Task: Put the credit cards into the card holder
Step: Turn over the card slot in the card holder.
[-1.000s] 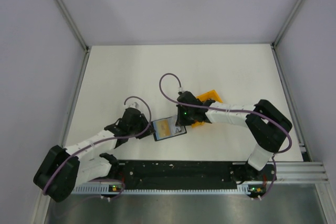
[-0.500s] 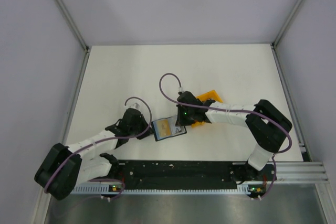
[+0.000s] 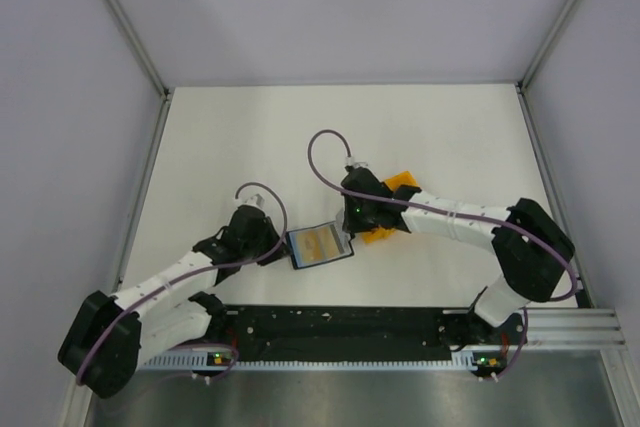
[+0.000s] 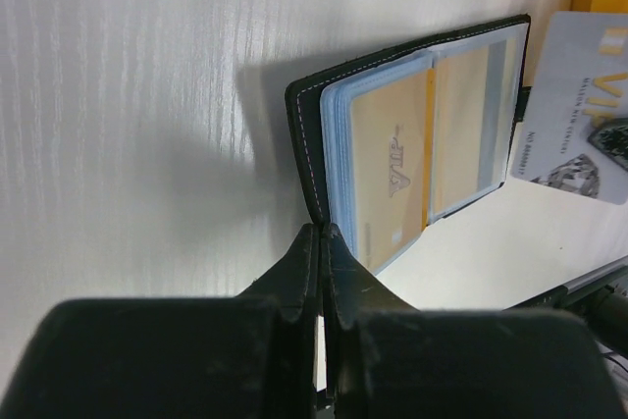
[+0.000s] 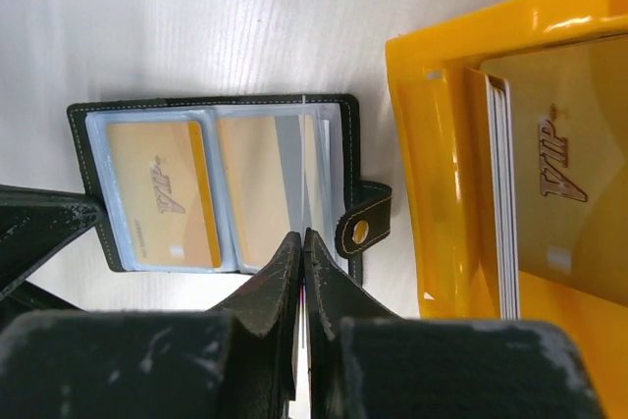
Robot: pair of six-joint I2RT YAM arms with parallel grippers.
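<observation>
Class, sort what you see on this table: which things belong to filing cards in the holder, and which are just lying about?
Belonging: black folding card holder; gold VIP cards; silver-grey rectangular card.
Just there: orange plastic bin holding the gold stack; white tabletop.

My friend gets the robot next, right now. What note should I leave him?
Left gripper: shut on the card holder at its edge; the holder lies open.
Right gripper: shut on a silver card, right by the holder.
Done: a gold card sits in a sleeve.
Left: slide the silver card in, then the cards standing in the orange bin.
</observation>
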